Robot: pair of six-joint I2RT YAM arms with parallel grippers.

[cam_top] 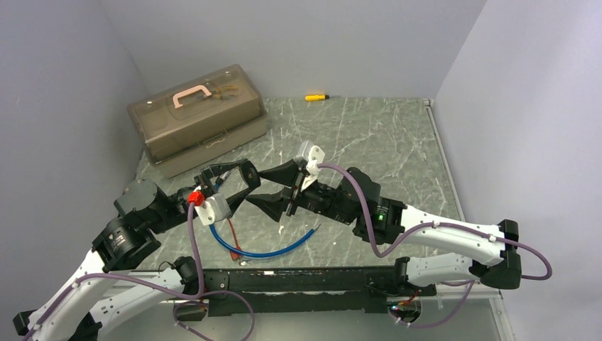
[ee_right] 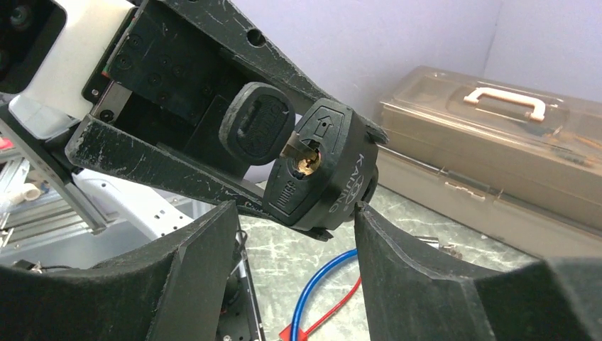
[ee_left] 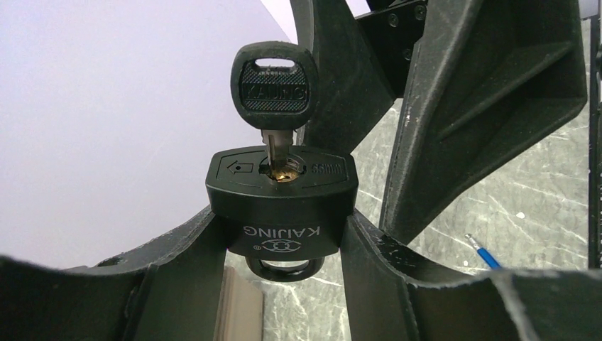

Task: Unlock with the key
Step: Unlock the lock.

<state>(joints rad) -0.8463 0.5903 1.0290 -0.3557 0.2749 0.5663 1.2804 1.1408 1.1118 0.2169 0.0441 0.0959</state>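
While the left jaws are closed on the black rectangular metal padlock (ee_left: 280, 206), with one finger (ee_left: 177, 263) pressed against each narrow side of its body, the right jaws stand partly open. The right fingers (ee_right: 206, 270) sit either side of the padlock's keyhole end. One tip is just beside the body, and whether it touches cannot be told.

The padlock is held up off the tabletop. A black plastic-headed key (ee_left: 273, 82) stands in its keyhole, blade in and head sticking out clear of both right fingers. At the padlock's opposite end, the metal shackle (ee_left: 284, 268) shows as a loop behind the body.

On the green marbled tabletop (cam_top: 369, 135), a blue cable (cam_top: 273, 250) curves along the near side of the padlock. A brown translucent plastic toolbox with a pink handle (cam_top: 199, 117) sits beyond the padlock and to its left. A small yellow-handled tool (cam_top: 316, 96) lies well beyond the padlock, by the back wall.
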